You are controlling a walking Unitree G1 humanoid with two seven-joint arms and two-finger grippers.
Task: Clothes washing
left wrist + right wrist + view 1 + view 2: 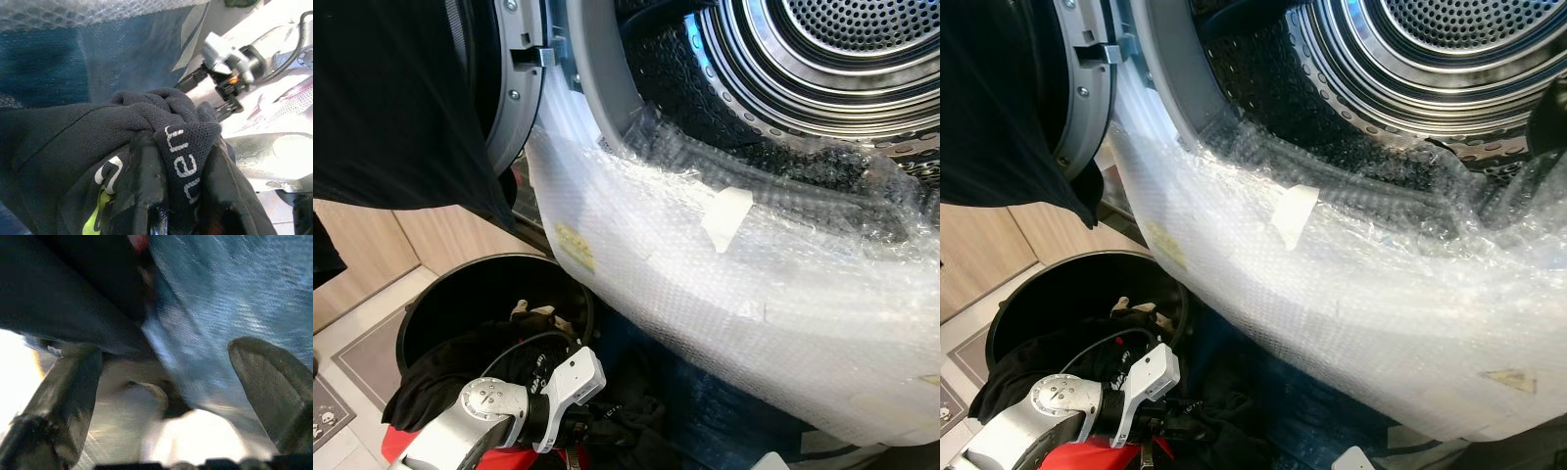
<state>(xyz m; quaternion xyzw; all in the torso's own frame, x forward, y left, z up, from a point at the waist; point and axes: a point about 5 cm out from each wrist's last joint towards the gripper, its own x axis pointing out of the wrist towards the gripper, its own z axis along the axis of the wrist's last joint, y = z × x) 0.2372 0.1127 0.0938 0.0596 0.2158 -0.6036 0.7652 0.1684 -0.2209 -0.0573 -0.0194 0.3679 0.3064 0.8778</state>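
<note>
The left gripper (161, 196) is pinching a black garment (98, 142) at lower left, beside the black laundry basket (440, 294) on pale flooring. The bubble-wrapped washer (754, 294) is filling the upper right. The right gripper (161, 401), blurred, is apparently standing spread.

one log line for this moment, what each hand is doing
left hand: shut on black garment above basket | right hand: open, moving | washer drum: open, bubble wrap on rim
</note>
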